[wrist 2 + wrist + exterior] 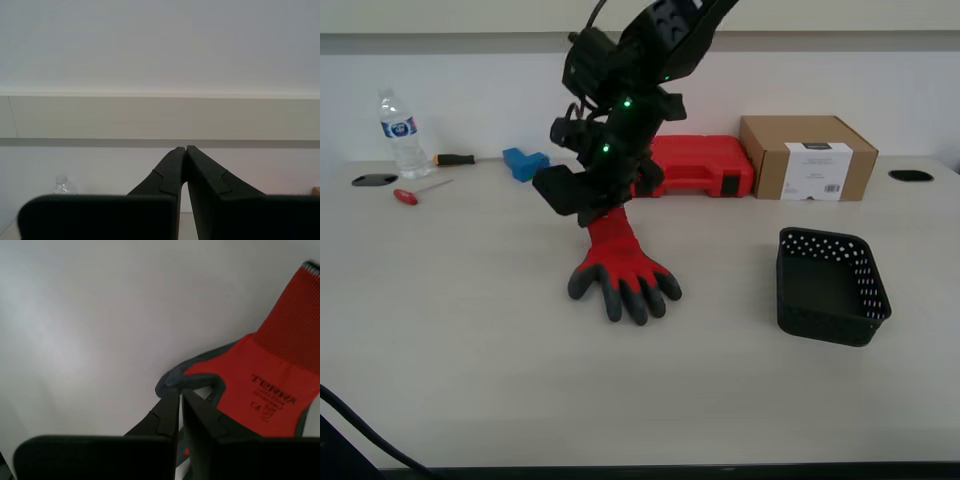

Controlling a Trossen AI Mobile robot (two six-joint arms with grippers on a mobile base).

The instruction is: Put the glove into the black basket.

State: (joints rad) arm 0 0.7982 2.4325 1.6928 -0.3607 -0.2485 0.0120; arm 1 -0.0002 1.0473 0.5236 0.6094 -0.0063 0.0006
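The red glove (620, 265) with dark grey fingers lies flat on the table, fingers toward the front edge. It also shows in the first wrist view (260, 385). My first gripper (179, 391) hangs just above the glove, its jaws closed together with the tips over the grey thumb edge. In the exterior view it (585, 208) sits over the glove's cuff. The black basket (865, 285) stands empty, well off to the exterior view's right of the glove. My second gripper (186, 149) is shut and empty, pointing at the wall, and does not show in the exterior view.
A red tool case (700, 165) and a cardboard box (807, 155) stand at the back. A water bottle (400, 135), a blue object (525, 162) and two screwdrivers (415, 193) lie at the back, on the exterior view's left.
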